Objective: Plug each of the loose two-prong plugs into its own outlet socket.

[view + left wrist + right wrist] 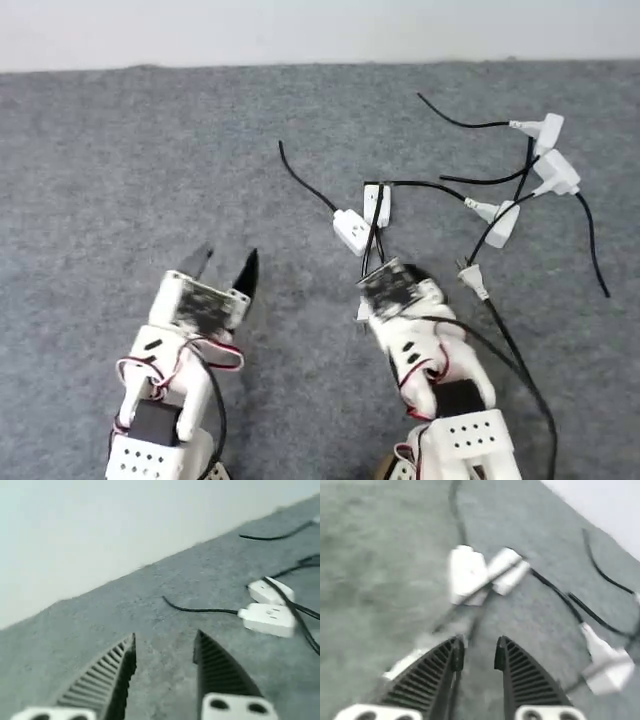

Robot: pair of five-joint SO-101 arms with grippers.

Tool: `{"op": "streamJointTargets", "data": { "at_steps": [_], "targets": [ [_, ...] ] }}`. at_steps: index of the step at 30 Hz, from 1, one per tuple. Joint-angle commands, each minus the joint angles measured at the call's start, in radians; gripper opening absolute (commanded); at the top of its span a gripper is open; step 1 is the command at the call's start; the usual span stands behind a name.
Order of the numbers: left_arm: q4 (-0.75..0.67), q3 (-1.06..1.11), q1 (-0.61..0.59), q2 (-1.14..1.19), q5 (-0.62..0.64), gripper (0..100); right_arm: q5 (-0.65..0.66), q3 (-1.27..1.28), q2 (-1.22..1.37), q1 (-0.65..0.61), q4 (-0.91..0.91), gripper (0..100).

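Observation:
Two white outlet sockets lie side by side mid-table, one (350, 231) nearer and one (377, 204) behind it, with black cords crossing them. They also show in the right wrist view (465, 575) (508, 570) and, off to one side, in the left wrist view (267, 619). A loose two-prong plug (472, 278) lies to the right of the right arm (400, 300). My right gripper (477, 654) is closing just short of the two sockets, a black cord and a blurred white piece (405, 664) beside one finger. My left gripper (225, 265) (165, 655) is open over bare carpet.
More white sockets and plugs (548, 128) (556, 172) (500, 222) lie tangled in black cords at the back right. A long black cable (515, 350) runs past the right arm. Grey carpet (120, 180) covers the table up to a pale wall.

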Motion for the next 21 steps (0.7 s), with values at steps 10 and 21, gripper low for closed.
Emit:
{"op": "streamJointTargets", "data": {
  "at_steps": [10, 21],
  "targets": [
    [-0.083, -0.016, -0.150, 0.000, 0.158, 21, 0.023, -0.012, -0.013, -0.111, -0.007, 9.9],
    [0.091, -0.010, 0.183, 0.009, -0.195, 18, 0.017, -0.038, -0.013, -0.062, 0.002, 10.5]
  ]
}}
